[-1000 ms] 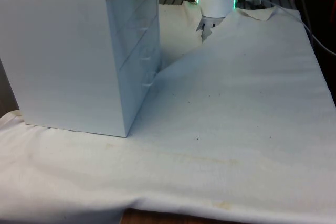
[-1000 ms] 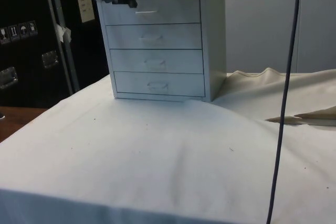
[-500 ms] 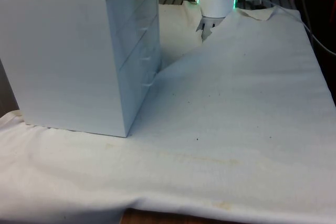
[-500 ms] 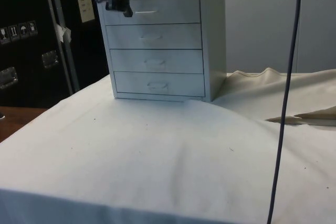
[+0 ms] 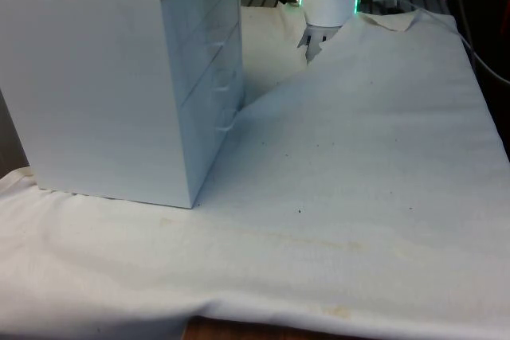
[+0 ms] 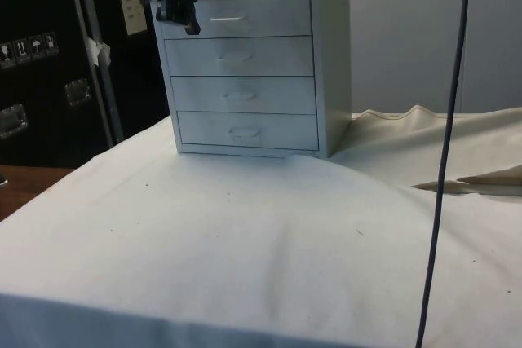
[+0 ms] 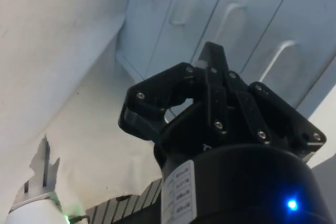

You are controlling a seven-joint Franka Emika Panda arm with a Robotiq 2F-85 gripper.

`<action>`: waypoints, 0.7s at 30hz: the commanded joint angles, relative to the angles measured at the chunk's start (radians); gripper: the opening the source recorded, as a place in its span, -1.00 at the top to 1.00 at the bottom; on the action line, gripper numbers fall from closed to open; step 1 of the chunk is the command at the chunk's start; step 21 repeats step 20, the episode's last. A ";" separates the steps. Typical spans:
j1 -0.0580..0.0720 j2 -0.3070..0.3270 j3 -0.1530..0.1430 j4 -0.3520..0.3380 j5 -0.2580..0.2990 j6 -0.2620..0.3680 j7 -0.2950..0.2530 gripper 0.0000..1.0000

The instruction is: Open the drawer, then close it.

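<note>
Dark cabinets (image 6: 49, 55) (white wall (image 6: 400, 30) beside)

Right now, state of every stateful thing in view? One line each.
top drawer: shut, flush with the chest's front.
second drawer: shut.
third drawer: shut.
bottom drawer: shut.
chest of drawers: upright on the cloth.
gripper: shut, holding nothing, hanging in front of the top drawer, off to the side of its handle and apart from it.
white cloth: spread over the table, rumpled.
</note>
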 commanded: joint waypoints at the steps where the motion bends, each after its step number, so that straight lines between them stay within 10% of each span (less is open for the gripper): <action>1: 0.000 0.001 0.001 0.000 0.001 0.000 0.001 1.00; 21: 0.002 0.003 0.000 0.000 -0.003 -0.002 0.003 -0.96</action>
